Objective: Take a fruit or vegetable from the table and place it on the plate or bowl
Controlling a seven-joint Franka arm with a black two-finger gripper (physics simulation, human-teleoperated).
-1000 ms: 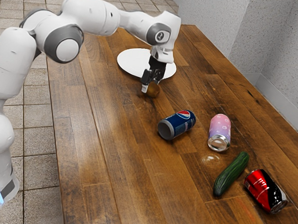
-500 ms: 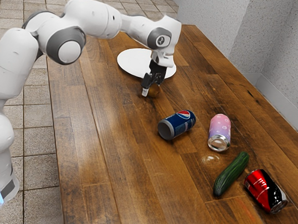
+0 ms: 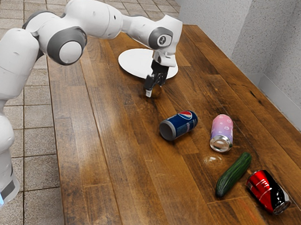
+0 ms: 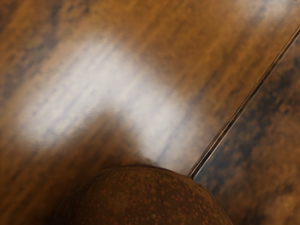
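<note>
A small brown, speckled fruit (image 3: pixel 157 91) lies on the wooden table (image 3: pixel 117 159) just in front of the white plate (image 3: pixel 135 60). My gripper (image 3: pixel 153 90) is lowered over it, open, with one finger on each side of the fruit; the near fingertip (image 3: pixel 148 93) is almost at the tabletop. In the wrist view the fruit (image 4: pixel 140 199) sits large and blurred right under my hand, resting on the wood. A green cucumber (image 3: pixel 233 174) lies far off toward the exterior view's lower right.
A blue Pepsi can (image 3: pixel 178 125) and a pink can (image 3: pixel 222 133) lie on their sides in the middle of the table. A red can (image 3: pixel 267 191) lies beside the cucumber. Grey walls run along the table's far side.
My hand has come down over the brown fruit and shifted slightly toward the exterior view's right. The fruit, plate and cans have not moved.
</note>
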